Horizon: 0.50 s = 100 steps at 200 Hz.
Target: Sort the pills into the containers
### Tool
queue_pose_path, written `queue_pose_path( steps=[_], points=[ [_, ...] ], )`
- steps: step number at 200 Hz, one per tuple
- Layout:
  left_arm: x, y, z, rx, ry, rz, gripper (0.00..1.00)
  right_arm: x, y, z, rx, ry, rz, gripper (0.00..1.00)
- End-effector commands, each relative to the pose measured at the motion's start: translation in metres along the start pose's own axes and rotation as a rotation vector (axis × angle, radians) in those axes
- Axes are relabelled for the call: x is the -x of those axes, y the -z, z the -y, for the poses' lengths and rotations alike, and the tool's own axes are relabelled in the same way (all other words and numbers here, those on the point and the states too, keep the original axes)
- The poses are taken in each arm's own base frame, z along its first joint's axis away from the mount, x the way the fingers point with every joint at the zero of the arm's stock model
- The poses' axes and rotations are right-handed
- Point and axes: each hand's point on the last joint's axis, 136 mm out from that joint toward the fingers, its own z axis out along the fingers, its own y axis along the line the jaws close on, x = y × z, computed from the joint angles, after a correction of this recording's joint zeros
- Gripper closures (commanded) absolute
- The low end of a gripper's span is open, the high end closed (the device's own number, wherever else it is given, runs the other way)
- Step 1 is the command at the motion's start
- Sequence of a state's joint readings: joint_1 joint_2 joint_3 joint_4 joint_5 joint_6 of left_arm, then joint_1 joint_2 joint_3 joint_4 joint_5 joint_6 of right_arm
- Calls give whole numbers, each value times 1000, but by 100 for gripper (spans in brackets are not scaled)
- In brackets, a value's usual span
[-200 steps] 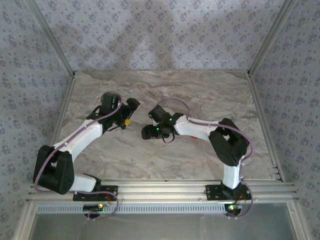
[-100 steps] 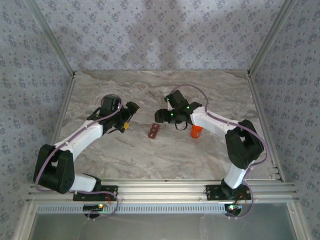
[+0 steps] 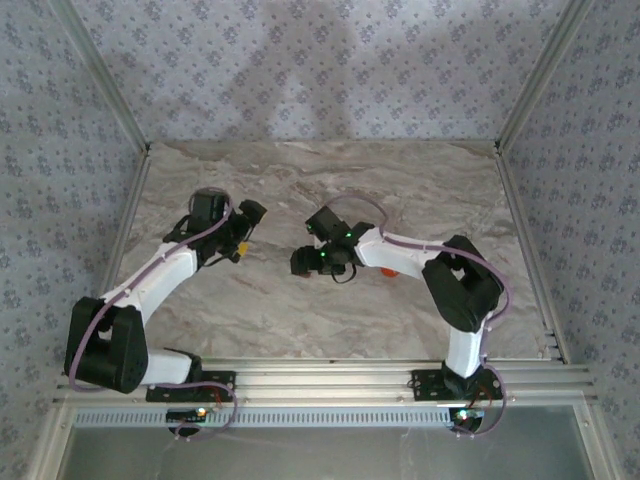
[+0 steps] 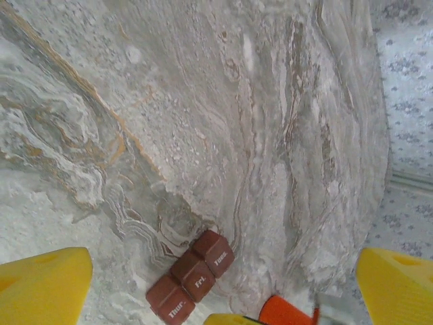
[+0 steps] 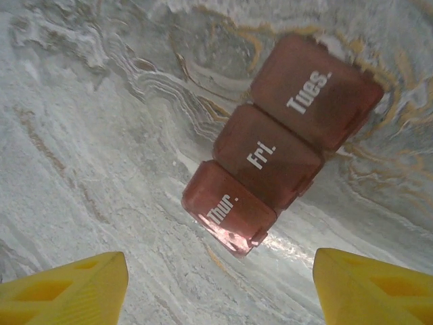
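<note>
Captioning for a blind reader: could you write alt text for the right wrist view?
A reddish-brown container strip of three closed cells, lettered Tues., Fri. and Thur., lies on the marble table. The right gripper is open, its yellow fingertips at the lower corners.

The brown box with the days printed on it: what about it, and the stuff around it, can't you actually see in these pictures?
- Inside the pill organizer: in the right wrist view its three lids look shut, so any pills are hidden.
- The same organizer in the top view: covered by the right gripper above it.
- Orange bottle: in the left wrist view it is cut off by the bottom edge, so its cap and contents cannot be made out.
</note>
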<state>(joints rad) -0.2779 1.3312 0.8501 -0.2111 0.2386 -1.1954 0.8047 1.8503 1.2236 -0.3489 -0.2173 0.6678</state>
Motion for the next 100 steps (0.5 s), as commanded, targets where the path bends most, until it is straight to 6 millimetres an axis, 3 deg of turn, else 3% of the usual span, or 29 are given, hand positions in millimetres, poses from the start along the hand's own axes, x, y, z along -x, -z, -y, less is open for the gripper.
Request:
queue_pose_path(
  steps=[1, 53, 100],
  points=[
    [10, 18, 23, -64, -20, 28, 0, -5, -9, -3, -12, -54, -26, 25],
    [18, 24, 23, -88, -2, 33, 0, -6, -24, -10, -4, -73, -48, 26],
    [26, 27, 21, -102, 17, 42, 0, 11, -33, -46, 53, -44, -44, 26]
  ],
)
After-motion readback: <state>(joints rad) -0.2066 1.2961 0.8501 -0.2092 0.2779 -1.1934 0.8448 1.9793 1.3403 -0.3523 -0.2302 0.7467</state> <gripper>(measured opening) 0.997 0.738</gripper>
